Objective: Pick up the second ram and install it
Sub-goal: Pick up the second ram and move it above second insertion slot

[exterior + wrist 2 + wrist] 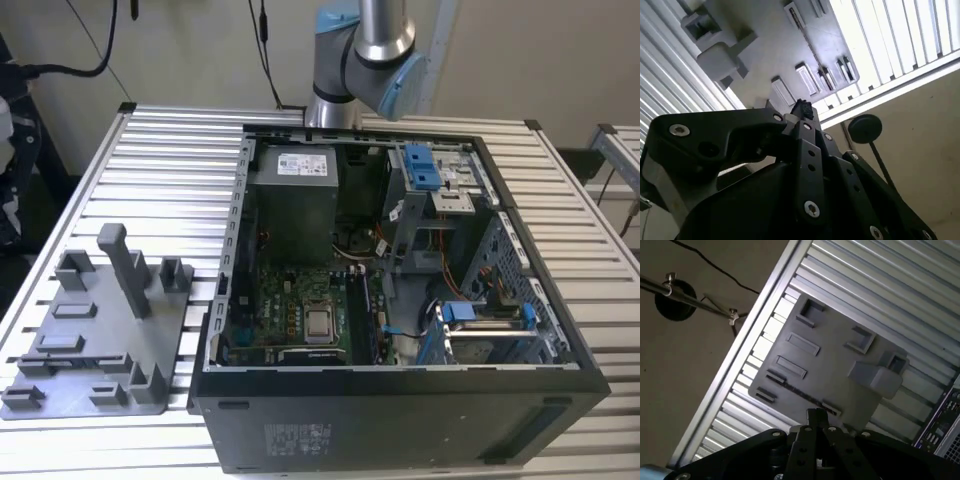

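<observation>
In both wrist views my gripper (pixel 816 414) (pixel 801 106) hangs high above a grey fixture tray (pixel 840 365) (pixel 770 50) on the slatted table. Its fingertips are pressed together and nothing shows between them. A slim dark strip that looks like the second ram (pixel 800 392) (pixel 807 42) stands edge-on between two small end holders along one edge of the tray, well below the gripper and apart from it. In the exterior view the tray (pixel 90 330) lies at the left, beside the open computer case (pixel 400 410).
The case's motherboard (pixel 290 310) lies exposed, with dark memory slots (pixel 365 315) on its right. Blue drive-bay clips (pixel 420 165) sit at the far right inside. A tall post (pixel 125 265) rises from the tray. The arm's elbow (pixel 365 50) stands behind the case.
</observation>
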Robot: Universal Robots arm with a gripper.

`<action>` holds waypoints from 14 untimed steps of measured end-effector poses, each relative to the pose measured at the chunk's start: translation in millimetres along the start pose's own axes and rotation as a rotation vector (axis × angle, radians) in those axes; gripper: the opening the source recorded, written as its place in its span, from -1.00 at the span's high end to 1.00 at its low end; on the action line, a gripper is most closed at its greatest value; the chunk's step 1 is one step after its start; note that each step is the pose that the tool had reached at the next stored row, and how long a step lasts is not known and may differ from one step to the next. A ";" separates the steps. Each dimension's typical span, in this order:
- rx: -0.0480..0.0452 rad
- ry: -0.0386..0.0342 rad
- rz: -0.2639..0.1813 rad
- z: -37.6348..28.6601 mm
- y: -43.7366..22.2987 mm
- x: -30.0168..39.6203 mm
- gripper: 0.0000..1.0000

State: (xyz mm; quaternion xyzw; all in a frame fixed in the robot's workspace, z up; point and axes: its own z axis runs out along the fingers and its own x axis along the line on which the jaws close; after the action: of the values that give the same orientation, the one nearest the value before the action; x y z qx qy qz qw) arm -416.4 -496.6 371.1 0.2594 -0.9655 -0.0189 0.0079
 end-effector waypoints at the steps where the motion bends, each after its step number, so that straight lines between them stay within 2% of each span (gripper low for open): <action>1: 0.0001 0.0008 -0.019 0.0 0.0 0.0 0.79; 14: 0.0016 0.0102 -0.254 2.4 -0.1 0.0 0.79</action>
State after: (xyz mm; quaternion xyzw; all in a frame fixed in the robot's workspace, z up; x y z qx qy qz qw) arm -416.4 -496.5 368.7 0.3799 -0.9248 -0.0176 0.0102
